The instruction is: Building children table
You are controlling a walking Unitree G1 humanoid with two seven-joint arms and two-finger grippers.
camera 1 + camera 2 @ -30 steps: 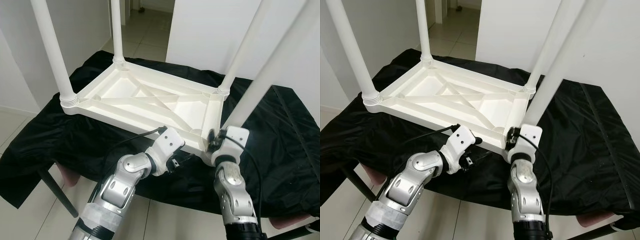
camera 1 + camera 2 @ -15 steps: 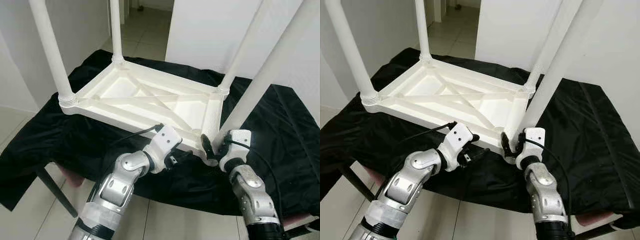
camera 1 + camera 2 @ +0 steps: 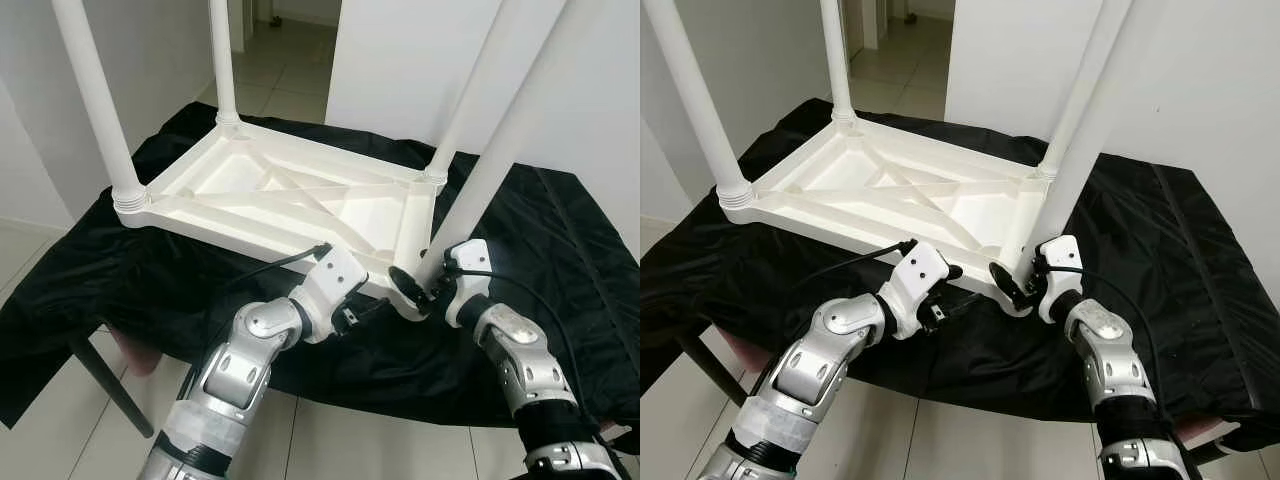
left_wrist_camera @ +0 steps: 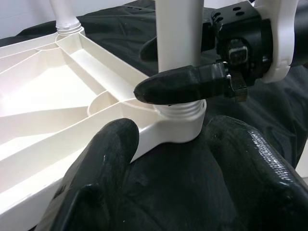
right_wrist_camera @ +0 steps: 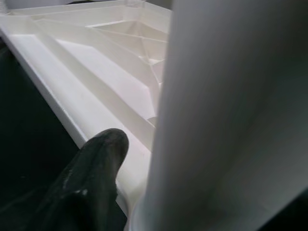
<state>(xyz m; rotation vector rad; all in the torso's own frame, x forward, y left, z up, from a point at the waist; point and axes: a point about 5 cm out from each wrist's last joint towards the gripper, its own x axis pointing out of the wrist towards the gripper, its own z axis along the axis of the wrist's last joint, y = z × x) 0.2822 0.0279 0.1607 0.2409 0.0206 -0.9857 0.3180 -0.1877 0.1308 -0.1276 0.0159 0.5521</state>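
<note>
At near corner, right gripper (image 3: 418, 290) clasping table leg (image 3: 490, 160)

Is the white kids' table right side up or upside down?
Upside down: the tabletop lies ribbed underside up on the black cloth, legs pointing upward.

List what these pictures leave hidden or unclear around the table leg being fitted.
- Near leg: top cut off by the frame edge in both eye views.
- Its socket thread: in the left wrist view, covered by a right claw finger.
- Right claw: far finger hidden behind the leg, so contact is unclear.
- Left claw: tips hard to see against the black cloth.
</note>
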